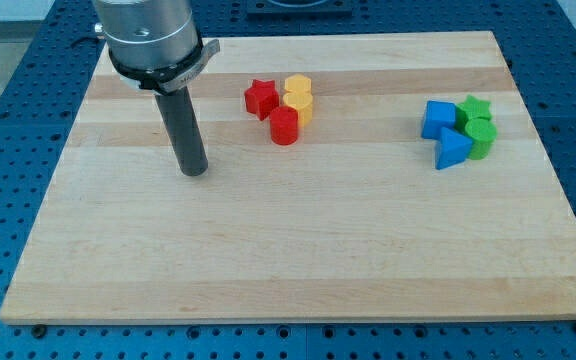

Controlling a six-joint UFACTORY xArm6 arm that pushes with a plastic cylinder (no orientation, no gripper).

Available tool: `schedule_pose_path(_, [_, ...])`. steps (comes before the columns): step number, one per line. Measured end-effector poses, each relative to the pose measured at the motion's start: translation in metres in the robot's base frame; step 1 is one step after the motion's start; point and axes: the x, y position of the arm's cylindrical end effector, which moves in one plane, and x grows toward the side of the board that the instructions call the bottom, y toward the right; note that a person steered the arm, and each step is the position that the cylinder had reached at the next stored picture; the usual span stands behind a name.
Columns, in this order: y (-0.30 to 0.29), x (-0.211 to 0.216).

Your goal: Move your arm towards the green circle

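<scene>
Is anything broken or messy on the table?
Nothing stands out. The wooden board looks whole and clean. The blocks sit in two tidy clumps: red and yellow ones near the view's top middle, blue and green ones, including the green circle, at the view's right. My tip rests apart, at the view's left.

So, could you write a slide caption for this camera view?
My tip rests at the view's left, far from the green circle.
</scene>
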Motion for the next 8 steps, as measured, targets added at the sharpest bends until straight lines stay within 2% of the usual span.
schedule_pose_path(1, [0.000, 0.001])
schedule_pose_path(2, [0.048, 0.029])
schedule_pose_path(3, [0.119, 0.037])
schedule_pose_path(4, [0.124, 0.037])
schedule_pose_path(6, [0.256, 0.040])
schedule_pose_path(7, [0.273, 0.040])
schedule_pose_path(8, [0.330, 0.041])
